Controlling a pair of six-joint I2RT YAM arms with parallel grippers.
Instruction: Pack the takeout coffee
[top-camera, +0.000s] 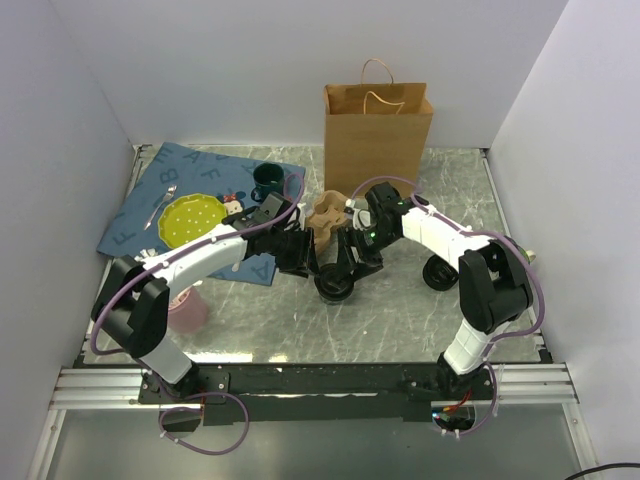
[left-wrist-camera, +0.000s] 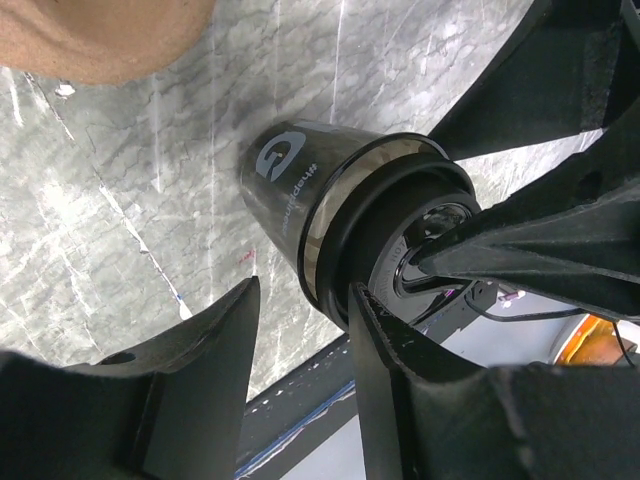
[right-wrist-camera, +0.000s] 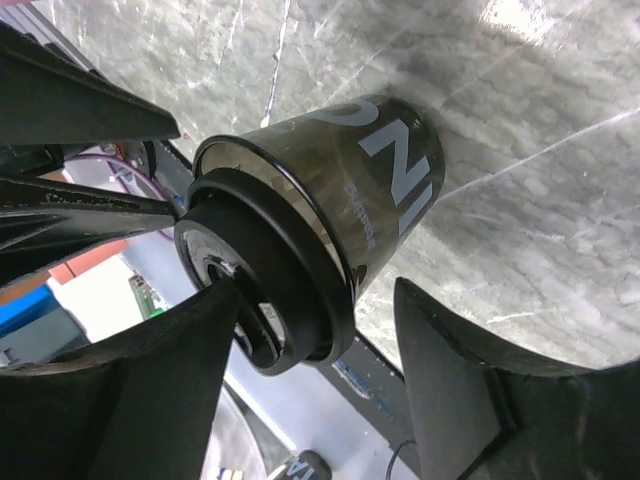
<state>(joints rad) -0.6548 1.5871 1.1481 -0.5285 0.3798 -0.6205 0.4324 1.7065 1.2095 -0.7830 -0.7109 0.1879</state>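
Both arms meet over the middle of the counter, and the takeout coffee stands upright between them. The left end effector is spread open. We see one finger on each side of the cup's wall, and the one nearer the lid crosses its rim, though we cannot tell whether it touches. The right end effector is open too, straddling the cup from the opposite side. One of its fingers overlaps the lid's edge, and the other stands off the cup wall with a sliver of counter between.

Tight quarters here: in the left wrist view the right arm's fingers crowd in, one tip over the lid's top. Just beyond both end effectors sits the cardboard carrier. Past that the paper bag stands mouth up against the back wall. Behind the end effectors, toward the bases, bare counter runs to its dark front edge.
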